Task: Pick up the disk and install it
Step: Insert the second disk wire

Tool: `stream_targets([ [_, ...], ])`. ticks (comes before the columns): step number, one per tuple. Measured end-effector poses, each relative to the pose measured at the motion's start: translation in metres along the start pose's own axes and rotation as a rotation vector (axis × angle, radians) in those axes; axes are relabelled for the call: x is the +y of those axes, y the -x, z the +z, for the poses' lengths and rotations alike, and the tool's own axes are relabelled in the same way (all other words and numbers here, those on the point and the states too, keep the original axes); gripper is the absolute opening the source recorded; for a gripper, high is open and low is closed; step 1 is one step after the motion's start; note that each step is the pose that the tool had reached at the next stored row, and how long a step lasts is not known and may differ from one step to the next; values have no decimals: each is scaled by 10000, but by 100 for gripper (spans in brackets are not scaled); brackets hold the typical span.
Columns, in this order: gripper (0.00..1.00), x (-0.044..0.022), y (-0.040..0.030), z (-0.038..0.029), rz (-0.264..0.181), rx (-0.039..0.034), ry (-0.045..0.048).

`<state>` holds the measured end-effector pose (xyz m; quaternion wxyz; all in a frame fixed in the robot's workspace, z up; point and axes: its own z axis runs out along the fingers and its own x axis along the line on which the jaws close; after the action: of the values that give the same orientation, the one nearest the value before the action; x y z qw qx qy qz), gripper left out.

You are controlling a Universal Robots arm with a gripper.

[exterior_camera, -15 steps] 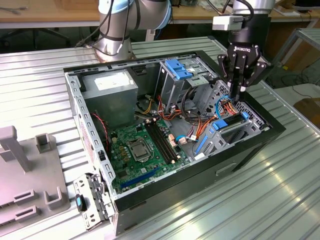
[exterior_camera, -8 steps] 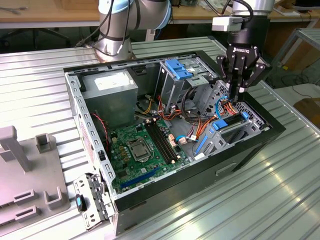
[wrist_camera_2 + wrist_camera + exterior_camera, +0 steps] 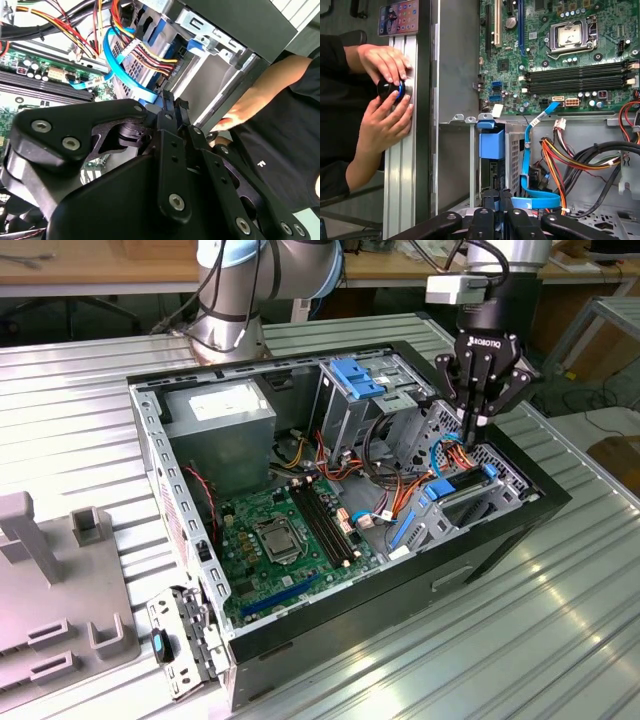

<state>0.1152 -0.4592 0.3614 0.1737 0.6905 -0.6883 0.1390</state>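
Apparently near done: the gripper [image 3: 478, 423], jaws nearly together, seems to grip cable leads at the disk [image 3: 462, 490] seated in the case [image 3: 300, 635]; cabling remains uncertain.

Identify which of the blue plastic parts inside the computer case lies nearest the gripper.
The blue rail on the drive cage at the exterior view's right, just below the gripper. The blue latch tabs sit farther back, on the upper bay.

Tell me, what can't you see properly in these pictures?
Disk: exterior view, only a dark edge between blue rails shows; the bay hides the rest.
Gripper: first wrist view, body cut off by the picture's edge.
Black knob: first wrist view, partly covered by a person's hands.
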Motion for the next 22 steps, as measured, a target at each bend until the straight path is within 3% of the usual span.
stream_targets([
  [1, 16, 2, -41, 22, -11, -167, -5],
  [3, 16, 5, -120, 67, -31, -596, -11],
  [7, 16, 8, -230, 136, -52, -948, -17],
  [9, 16, 13, -273, 164, -64, -1178, -21],
  [10, 16, 19, -301, 183, -80, -1377, -26],
  [12, 16, 25, -338, 208, -102, -1647, -34],
  [15, 16, 34, -418, 261, -155, -2185, -53],
  [18, 16, 35, -475, 301, -174, -2296, -59],
  [22, 16, 35, -485, 309, -181, -2306, -62],
])
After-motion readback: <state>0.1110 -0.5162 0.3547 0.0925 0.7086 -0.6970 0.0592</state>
